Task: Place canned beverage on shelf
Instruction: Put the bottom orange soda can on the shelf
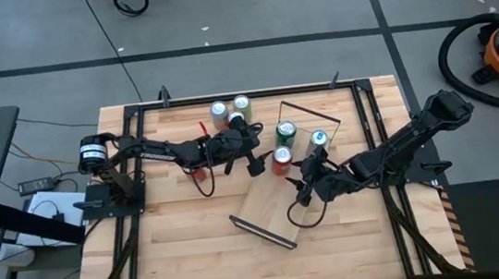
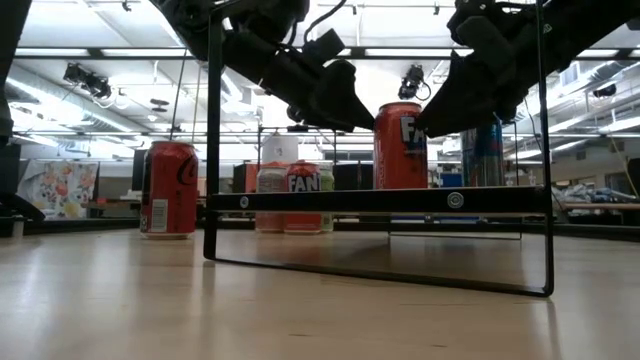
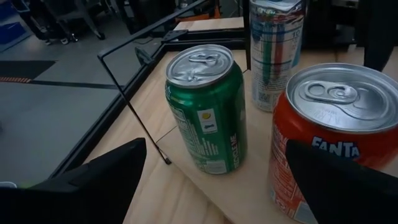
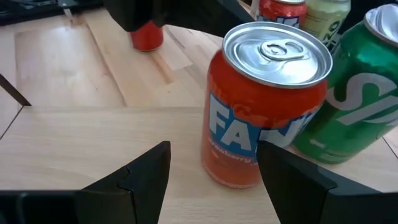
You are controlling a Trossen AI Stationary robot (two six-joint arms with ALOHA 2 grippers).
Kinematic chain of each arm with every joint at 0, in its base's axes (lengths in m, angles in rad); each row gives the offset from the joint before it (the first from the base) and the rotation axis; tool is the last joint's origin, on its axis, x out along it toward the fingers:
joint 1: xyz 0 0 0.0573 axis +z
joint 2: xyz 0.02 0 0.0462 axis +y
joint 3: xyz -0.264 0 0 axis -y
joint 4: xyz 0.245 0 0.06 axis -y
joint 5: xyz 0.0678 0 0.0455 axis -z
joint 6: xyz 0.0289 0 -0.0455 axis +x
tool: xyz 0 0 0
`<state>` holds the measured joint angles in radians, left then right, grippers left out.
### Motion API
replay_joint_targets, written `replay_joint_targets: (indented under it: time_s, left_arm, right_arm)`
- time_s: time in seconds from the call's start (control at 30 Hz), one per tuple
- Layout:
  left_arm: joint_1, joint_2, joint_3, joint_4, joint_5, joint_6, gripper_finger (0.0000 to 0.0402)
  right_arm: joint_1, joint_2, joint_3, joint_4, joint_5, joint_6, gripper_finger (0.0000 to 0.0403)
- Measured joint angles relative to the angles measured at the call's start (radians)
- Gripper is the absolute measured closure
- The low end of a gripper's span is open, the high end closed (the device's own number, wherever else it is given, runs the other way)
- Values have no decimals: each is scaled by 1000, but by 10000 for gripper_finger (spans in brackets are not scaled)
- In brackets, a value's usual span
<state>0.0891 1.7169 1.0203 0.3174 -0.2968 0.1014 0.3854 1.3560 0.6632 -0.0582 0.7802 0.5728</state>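
The shelf, a light-wood plank with black wire end frames, lies slantwise at mid-table. An orange Fanta can stands upright on it, beside a green can and a blue-and-white can. My left gripper is open just left of the Fanta can; the green can stands farther off, beyond the gap between its fingers. My right gripper is open on the can's near-right side. In the right wrist view the Fanta can stands between its fingers, close to one of them. My right gripper has one finger close against the Fanta can's upper part, slanting down from the table's right. I cannot tell whether it touches. The other finger stands well clear. The can stands upright on the shelf.
A red cola can stands on the table left of the shelf, under my left arm. A few more cans stand near the far edge. The shelf's near half is bare. Black rails run along the table's left and right sides.
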Motion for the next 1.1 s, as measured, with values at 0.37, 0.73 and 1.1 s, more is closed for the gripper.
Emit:
replay_joint_targets:
  time_s: [0.37,0.73,1.1]
  left_arm:
    - [-2,-82,1,-181,-21,22,2]
    - [-16,-67,1,-225,64,-22,2]
    - [-10,-61,1,-216,29,-12,2]
  right_arm:
    - [21,-1,0,16,-45,11,153]
    - [0,96,1,85,-65,1,153]
    - [-50,132,1,105,-74,-21,153]
